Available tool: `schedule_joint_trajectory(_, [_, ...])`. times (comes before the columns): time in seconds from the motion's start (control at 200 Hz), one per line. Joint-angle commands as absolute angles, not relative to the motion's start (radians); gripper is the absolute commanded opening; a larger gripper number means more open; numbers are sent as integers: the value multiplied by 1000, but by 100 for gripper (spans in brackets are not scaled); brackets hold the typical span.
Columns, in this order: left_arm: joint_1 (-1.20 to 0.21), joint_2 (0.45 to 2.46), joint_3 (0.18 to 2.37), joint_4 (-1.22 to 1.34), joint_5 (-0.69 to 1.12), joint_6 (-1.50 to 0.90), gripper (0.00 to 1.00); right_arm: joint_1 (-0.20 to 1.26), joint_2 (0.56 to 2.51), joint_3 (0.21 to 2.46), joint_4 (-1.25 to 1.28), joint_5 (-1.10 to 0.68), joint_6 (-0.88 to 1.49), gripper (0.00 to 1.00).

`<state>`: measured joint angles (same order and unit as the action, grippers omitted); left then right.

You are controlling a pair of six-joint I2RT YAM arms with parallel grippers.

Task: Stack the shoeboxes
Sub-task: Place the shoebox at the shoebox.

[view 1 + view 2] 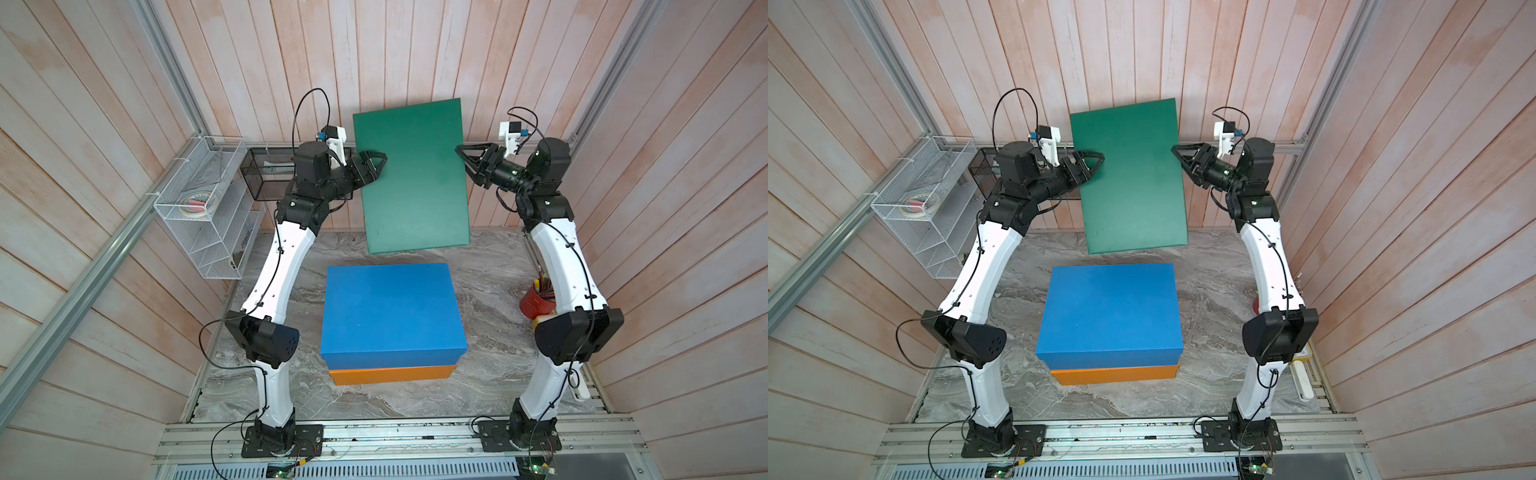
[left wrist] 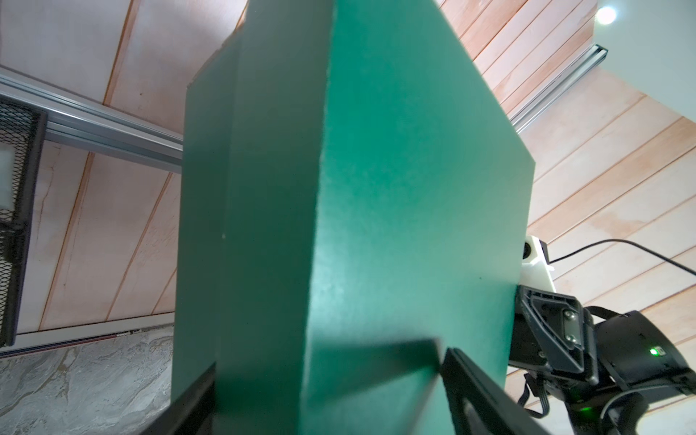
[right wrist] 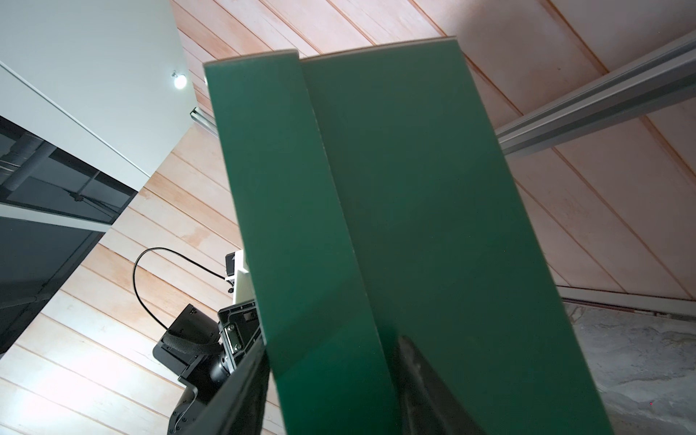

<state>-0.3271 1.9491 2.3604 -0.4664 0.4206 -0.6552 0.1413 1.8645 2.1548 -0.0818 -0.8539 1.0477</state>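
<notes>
L end effector (image 1: 381, 166), R end effector (image 1: 464, 162) clamp green box (image 1: 415, 183) aloft.

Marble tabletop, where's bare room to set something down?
Bare: the strip between orange box and front rail, and the marble either side of the blue box. Crowded: right edge by the red cup; the held green box overhangs the back.
</notes>
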Motion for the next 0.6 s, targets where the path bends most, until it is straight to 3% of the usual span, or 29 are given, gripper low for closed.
schedule_joint_trajectory(0.0, [-444,1893,2336,-415,588,-658,87,267,1824,2080,-95,-1000,1084,54])
schedule_joint_trajectory(0.315, [-469,1804,2287,-480,644,-671,87,358,1661,1904,-102,-887,1121,54])
schedule_joint_trajectory(0.595, [-491,1626,2002,-400,668,-695,87,482,1439,1563,0,-732,1226,54])
